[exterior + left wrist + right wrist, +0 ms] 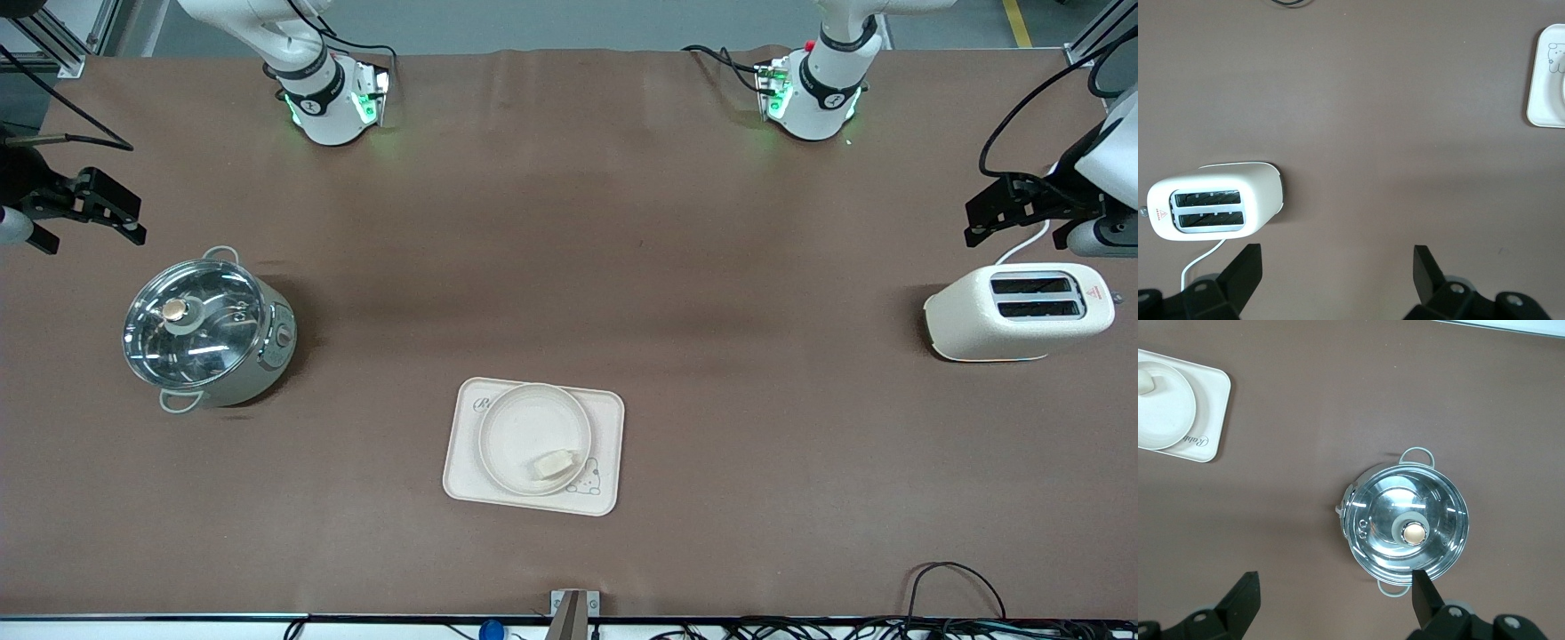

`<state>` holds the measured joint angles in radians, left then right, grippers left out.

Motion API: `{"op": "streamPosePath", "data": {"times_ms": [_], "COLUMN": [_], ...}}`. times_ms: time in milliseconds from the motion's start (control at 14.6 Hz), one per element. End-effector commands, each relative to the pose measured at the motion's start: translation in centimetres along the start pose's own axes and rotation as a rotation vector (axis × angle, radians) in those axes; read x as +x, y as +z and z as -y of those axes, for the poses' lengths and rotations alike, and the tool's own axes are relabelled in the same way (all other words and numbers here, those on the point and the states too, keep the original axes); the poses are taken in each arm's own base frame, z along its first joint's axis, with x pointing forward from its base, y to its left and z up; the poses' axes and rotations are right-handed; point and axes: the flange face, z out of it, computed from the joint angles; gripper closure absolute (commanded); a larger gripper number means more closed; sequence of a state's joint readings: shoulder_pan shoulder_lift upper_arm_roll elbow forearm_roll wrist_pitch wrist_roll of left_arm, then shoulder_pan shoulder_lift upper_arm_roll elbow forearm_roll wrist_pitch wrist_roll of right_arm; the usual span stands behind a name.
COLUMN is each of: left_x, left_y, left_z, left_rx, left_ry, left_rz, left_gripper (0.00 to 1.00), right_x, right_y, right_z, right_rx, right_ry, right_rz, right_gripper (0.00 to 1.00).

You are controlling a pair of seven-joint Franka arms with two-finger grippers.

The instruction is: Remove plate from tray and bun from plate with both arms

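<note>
The rectangular tray [464, 467] lies near the front camera's edge of the table, midway between the arms' ends. The round plate [524, 425] sits on it. The small pale bun [553, 464] rests in the plate, on its side nearest the front camera. My left gripper [1013, 227] is open and empty, up over the table beside the toaster. My right gripper [89, 229] is open and empty, up near the pot. The right wrist view shows the tray [1208, 420], the plate [1165, 417] and the bun [1143, 381]. The left wrist view shows a corner of the tray [1543, 87].
A white two-slot toaster [1018, 311] stands at the left arm's end, also in the left wrist view [1218, 205]. A steel pot with a glass lid [206, 333] stands at the right arm's end, also in the right wrist view [1405, 527]. Cables lie along the front edge.
</note>
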<state>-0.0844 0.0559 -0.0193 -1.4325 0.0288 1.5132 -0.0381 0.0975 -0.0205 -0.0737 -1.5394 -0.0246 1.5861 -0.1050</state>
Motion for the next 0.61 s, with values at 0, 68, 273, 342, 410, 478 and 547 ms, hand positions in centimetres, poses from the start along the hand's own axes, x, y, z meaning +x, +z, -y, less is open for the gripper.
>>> {"op": "streamPosePath", "data": {"times_ms": [0, 68, 273, 342, 410, 478, 547], "left_x": [-0.17, -0.09, -0.05, -0.05, 0.0, 0.05, 0.1], "left_y": [-0.58, -0.62, -0.68, -0.68, -0.59, -0.5, -0.41], "left_z": [0.11, -0.05, -0.14, -0.22, -0.12, -0.04, -0.06], "left_rx": [0.017, 0.019, 0.018, 0.018, 0.02, 0.02, 0.019], "left_ry": [-0.014, -0.012, -0.008, -0.006, -0.005, -0.006, -0.008], "left_rz": [0.005, 0.004, 0.002, 0.002, 0.004, 0.005, 0.007], "left_gripper": [0.0, 0.0, 0.0, 0.0, 0.0, 0.0, 0.0], "right_x": [-0.34, -0.39, -0.41, -0.35, -0.27, -0.24, -0.12], "right_y": [0.03, 0.07, 0.08, 0.02, 0.08, 0.0, 0.03], "right_z": [0.33, 0.34, 0.17, 0.16, 0.16, 0.24, 0.32], "right_rx": [0.012, 0.012, 0.012, 0.012, 0.011, 0.011, 0.011], "right_ry": [0.011, 0.011, 0.014, 0.014, 0.014, 0.012, 0.011], "right_rz": [-0.002, 0.003, 0.003, -0.003, -0.005, -0.008, -0.012], "right_gripper": [0.0, 0.0, 0.0, 0.0, 0.0, 0.0, 0.0]}}
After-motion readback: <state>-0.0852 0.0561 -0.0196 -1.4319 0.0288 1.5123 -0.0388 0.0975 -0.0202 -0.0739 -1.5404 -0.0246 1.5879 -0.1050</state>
